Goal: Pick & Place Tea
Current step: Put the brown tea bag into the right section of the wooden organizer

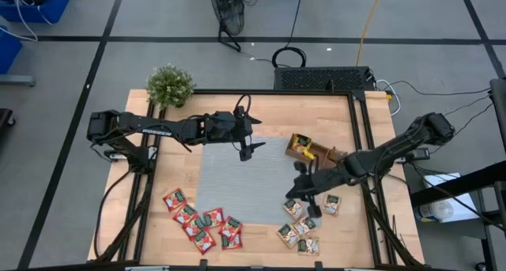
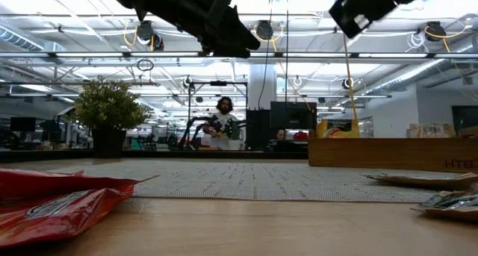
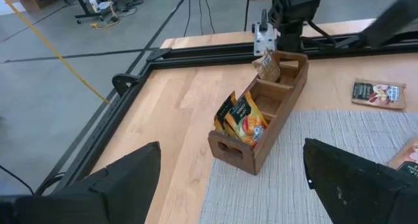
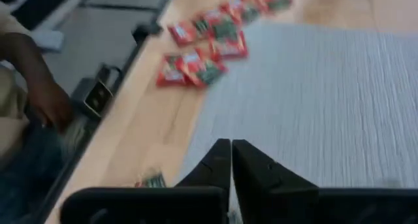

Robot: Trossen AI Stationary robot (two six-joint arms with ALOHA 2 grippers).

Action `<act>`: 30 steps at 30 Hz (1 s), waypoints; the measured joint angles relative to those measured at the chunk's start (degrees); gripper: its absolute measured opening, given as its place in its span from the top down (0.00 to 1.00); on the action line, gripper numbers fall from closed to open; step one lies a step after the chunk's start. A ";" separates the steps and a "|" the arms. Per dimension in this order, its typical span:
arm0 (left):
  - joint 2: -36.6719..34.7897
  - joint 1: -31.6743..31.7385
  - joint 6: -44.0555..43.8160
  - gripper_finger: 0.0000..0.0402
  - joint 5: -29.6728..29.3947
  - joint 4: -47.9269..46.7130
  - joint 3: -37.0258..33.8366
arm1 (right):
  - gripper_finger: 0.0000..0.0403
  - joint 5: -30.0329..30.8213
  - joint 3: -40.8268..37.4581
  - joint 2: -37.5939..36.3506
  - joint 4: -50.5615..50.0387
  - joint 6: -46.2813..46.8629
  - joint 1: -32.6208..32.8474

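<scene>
– Above the grey mat (image 1: 237, 176), how are the grippers set?
– The left gripper (image 1: 251, 149) is spread wide and holds nothing; the right gripper (image 1: 303, 170) is closed, fingers pressed together, nothing gripped.
– Where is the tea found?
– Red sachets (image 1: 202, 221) are scattered near the mat's front left corner, pale sachets (image 1: 304, 222) at front right on the table (image 1: 269, 113). Orange sachets (image 3: 243, 117) are stood in the wooden tray (image 3: 261, 136).

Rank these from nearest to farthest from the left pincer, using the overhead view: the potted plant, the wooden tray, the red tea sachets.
Measured from the left pincer, above the mat's far edge:
1. Wooden tray: to its right, across the mat's far right corner.
2. Potted plant: at the table's far left corner.
3. Red tea sachets: along the table's near edge, left of centre.
</scene>
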 joint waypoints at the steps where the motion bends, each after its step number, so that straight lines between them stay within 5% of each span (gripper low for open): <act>1: 0.00 -0.02 0.00 0.09 0.00 0.02 0.00 | 0.95 0.46 0.64 0.82 0.09 -1.31 0.77; 9: 0.00 0.00 0.00 0.09 0.00 0.00 0.02 | 0.54 18.24 9.18 16.34 -16.33 -14.93 10.36; 13: 0.01 -0.01 0.00 0.09 0.00 0.00 0.00 | 0.41 19.41 11.17 23.17 -24.95 -14.65 12.57; 30: 0.00 -0.01 0.00 0.09 0.00 0.02 0.00 | 0.51 14.81 10.00 26.50 -23.80 -6.44 15.20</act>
